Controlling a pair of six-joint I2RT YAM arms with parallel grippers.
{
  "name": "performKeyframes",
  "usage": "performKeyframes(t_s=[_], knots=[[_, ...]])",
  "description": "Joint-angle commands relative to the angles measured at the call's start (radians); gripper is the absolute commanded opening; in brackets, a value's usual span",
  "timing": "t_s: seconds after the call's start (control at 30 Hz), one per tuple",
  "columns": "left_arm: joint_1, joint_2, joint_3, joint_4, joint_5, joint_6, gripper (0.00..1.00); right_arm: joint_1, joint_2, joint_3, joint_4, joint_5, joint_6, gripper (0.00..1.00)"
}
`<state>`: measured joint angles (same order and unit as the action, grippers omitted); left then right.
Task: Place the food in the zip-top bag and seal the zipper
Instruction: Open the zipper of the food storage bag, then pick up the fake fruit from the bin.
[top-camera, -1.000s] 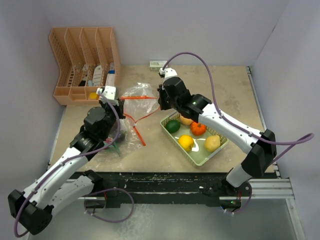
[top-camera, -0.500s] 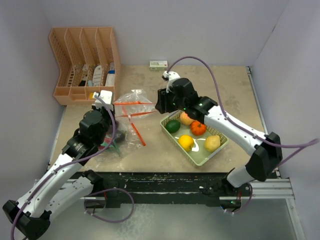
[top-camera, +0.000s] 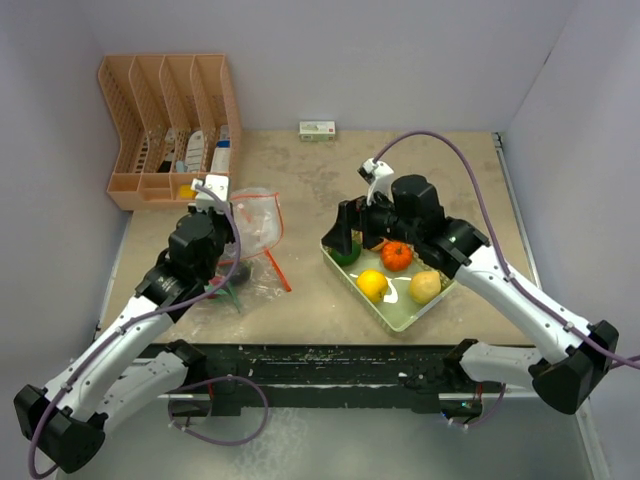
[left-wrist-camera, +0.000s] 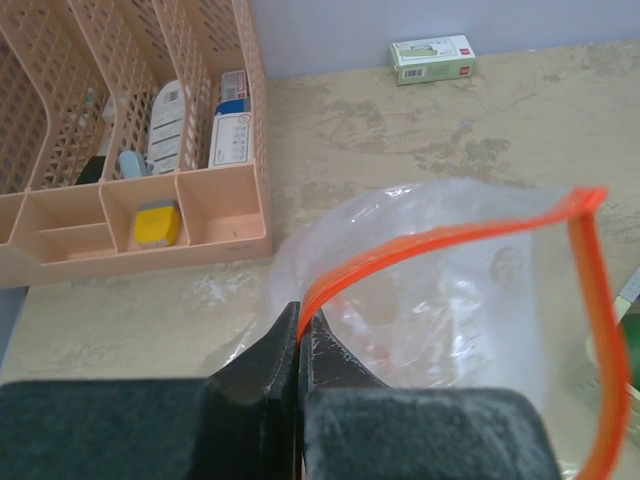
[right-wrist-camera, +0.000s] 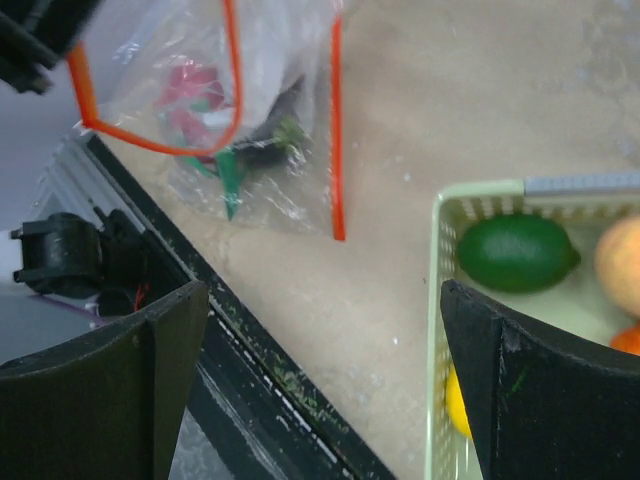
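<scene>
Treat the task as partly done, with the loading unfinished and the seal not yet made. The zip-top bag (top-camera: 258, 225) lies on the desk (top-camera: 420, 180) to the left of the tray (right-wrist-camera: 437, 300), well apart from it, with its mouth raised and gaping. The left hand (left-wrist-camera: 300, 330) is fully closed, its jaws pinched on the zipper (left-wrist-camera: 440, 237) at one side of the mouth; this grip holds the opening up. Through the plastic you can see a red piece (right-wrist-camera: 195, 85) and a dark purple piece (right-wrist-camera: 270, 125) with a green stem, so count some of the food as already bagged. The rest sits in the tray: a green fruit (right-wrist-camera: 518, 253) at the corner nearest the bag, a peach-coloured piece (right-wrist-camera: 620, 265) beside it, an orange-red piece (top-camera: 397, 256), a yellow piece (top-camera: 372, 285) and a pale yellow piece (top-camera: 425, 287). The right hand (right-wrist-camera: 322, 330) hangs above the tray's bag-side corner with its jaws spread wide and nothing between them. Judge the green fruit as the likely next pick. Expect five transfers from the tray to remain, then the run of the slider along the zipper; the slider tab itself cannot be made out in these views
</scene>
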<state>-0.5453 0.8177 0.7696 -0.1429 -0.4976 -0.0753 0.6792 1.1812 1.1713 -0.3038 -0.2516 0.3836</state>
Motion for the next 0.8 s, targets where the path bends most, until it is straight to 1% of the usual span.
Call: performKeyframes(t_s=[0.0, 0.03, 0.07, 0.13, 0.23, 0.37, 0.47, 0.6, 0.77], knots=[[0.004, 0.022, -0.009, 0.094, 0.039, -0.034, 0.0, -0.015, 0.001, -0.01, -0.174, 0.217, 0.149, 0.99], [0.005, 0.027, -0.005, 0.093, 0.048, -0.039, 0.0, -0.021, 0.015, -0.011, -0.232, 0.316, 0.19, 0.99], [0.004, 0.03, -0.004, 0.094, 0.062, -0.043, 0.0, -0.029, 0.03, -0.016, -0.27, 0.366, 0.216, 0.99], [0.005, 0.041, -0.008, 0.103, 0.091, -0.054, 0.0, -0.044, 0.065, -0.031, -0.325, 0.401, 0.247, 1.0], [0.004, 0.058, -0.029, 0.13, 0.124, -0.07, 0.0, -0.049, 0.111, -0.059, -0.387, 0.471, 0.34, 1.0], [0.004, 0.067, -0.055, 0.169, 0.145, -0.073, 0.0, -0.05, 0.119, -0.133, -0.387, 0.478, 0.439, 1.0], [0.004, 0.056, -0.072, 0.189, 0.149, -0.07, 0.0, -0.051, 0.129, -0.188, -0.365, 0.467, 0.477, 0.99], [0.004, 0.038, -0.082, 0.195, 0.146, -0.061, 0.0, -0.05, 0.179, -0.217, -0.343, 0.455, 0.502, 0.99], [0.004, 0.024, -0.096, 0.199, 0.176, -0.075, 0.0, -0.05, 0.266, -0.263, -0.23, 0.416, 0.493, 1.0]])
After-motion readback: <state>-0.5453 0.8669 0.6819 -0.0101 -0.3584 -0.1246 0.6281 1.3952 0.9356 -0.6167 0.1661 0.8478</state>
